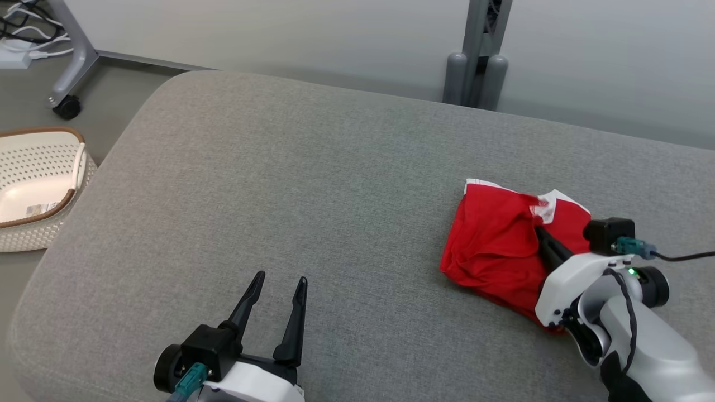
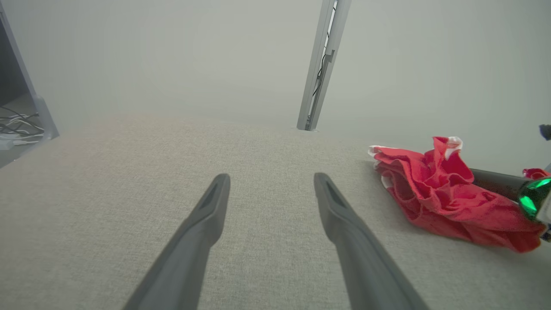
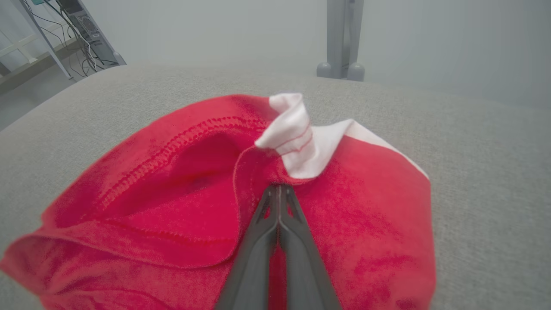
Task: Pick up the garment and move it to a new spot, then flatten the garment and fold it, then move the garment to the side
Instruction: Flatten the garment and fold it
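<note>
Grey cushion [image 1: 313, 184], garment [image 1: 491, 245]; white basket [image 1: 33, 234] beside

In front of me lay a wide grey cushion [image 1: 313, 184] with rounded corners, covered in woven cloth. On the floor [image 1: 123, 89] at my left stood a white perforated basket [image 1: 33, 237] with a brown rim. Behind the cushion a grey post [image 1: 475, 61] rose against a pale wall [image 1: 279, 28]. Far left were a wheeled frame leg [image 1: 74, 28] and some cables [image 1: 19, 25].

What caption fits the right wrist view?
Right gripper shut on a fold of the crumpled red garment lying on the grey cushion.
</note>
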Robot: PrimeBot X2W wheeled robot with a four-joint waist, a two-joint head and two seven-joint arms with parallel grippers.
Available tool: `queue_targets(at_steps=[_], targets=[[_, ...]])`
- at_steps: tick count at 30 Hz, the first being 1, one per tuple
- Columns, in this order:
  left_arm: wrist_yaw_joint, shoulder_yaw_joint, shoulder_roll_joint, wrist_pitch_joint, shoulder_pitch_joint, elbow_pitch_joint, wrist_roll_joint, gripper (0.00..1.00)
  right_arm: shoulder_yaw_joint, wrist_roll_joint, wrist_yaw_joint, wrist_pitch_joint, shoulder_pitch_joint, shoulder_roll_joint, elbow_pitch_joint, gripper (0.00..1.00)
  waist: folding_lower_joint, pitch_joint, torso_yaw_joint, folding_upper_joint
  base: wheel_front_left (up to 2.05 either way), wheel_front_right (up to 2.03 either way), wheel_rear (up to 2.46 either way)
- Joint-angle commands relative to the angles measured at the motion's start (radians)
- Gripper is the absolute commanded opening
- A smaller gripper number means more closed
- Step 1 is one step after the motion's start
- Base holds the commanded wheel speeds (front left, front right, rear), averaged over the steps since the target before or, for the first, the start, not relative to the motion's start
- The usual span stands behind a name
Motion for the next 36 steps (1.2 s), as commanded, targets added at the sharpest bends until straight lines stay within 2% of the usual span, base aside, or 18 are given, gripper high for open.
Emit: queue_targets(at_steps=[1, 10, 13, 16, 21, 25, 26, 27, 28, 36], targets=[[-0.003, 0.0, 0.002, -0.004, -0.02, 0.001, 0.0, 1.0, 0.017, 0.018, 0.0, -0.01, -0.023, -0.014, -0.008, 0.0, 0.0, 0.005, 0.012, 0.0, 0.0, 0.0, 0.0], [-0.005, -0.016, 0.001, -0.004, -0.031, 0.008, -0.015, 1.0, 0.103, 0.089, 0.0, -0.01, -0.103, -0.021, 0.017, 0.0, 0.0, 0.017, 0.068, 0.0, 0.0, 0.0, 0.0], [0.001, -0.019, 0.001, -0.004, -0.031, 0.007, -0.022, 1.0, 0.123, 0.136, 0.0, -0.024, -0.123, -0.008, -0.012, 0.0, 0.0, 0.018, 0.08, 0.0, 0.0, 0.0, 0.0], [0.005, -0.02, 0.001, -0.004, -0.032, 0.005, -0.026, 1.0, 0.143, 0.157, 0.0, -0.038, -0.132, -0.028, -0.029, 0.0, 0.0, 0.015, 0.086, 0.0, 0.0, 0.0, 0.0], [0.014, -0.014, 0.002, -0.004, -0.02, 0.002, -0.028, 1.0, 0.164, 0.164, 0.0, -0.048, -0.126, -0.04, -0.043, 0.0, 0.0, 0.004, 0.076, 0.0, 0.0, 0.0, 0.0], [0.024, 0.001, 0.002, -0.004, -0.003, -0.001, -0.025, 1.0, 0.112, 0.143, 0.0, -0.048, -0.094, -0.058, -0.106, 0.0, 0.0, -0.012, 0.04, 0.0, 0.0, 0.0, 0.0], [0.025, 0.004, 0.002, -0.004, -0.001, -0.001, -0.023, 1.0, 0.084, 0.131, 0.0, -0.048, -0.081, -0.06, -0.13, 0.14, 0.0, -0.017, 0.029, 0.0, 0.0, 0.0, 0.0], [0.027, 0.007, 0.001, -0.004, 0.001, -0.002, -0.022, 1.0, 0.056, 0.116, 0.0, -0.048, -0.063, -0.057, -0.156, 0.54, 0.0, -0.022, 0.016, 0.0, 0.0, 0.0, 0.0], [0.026, 0.011, 0.001, -0.004, 0.003, -0.002, -0.021, 1.0, 0.031, 0.1, 0.0, -0.048, -0.04, -0.05, -0.186, 1.0, 0.0, -0.028, 0.003, 0.0, 0.0, 0.0, 0.0], [0.031, 0.061, 0.002, -0.004, 0.02, 0.001, -0.027, 1.0, -0.14, -0.096, 0.0, -0.048, 0.157, -0.006, -0.391, 1.0, 0.0, -0.078, -0.119, 0.0, 0.0, 0.0, 0.0]])
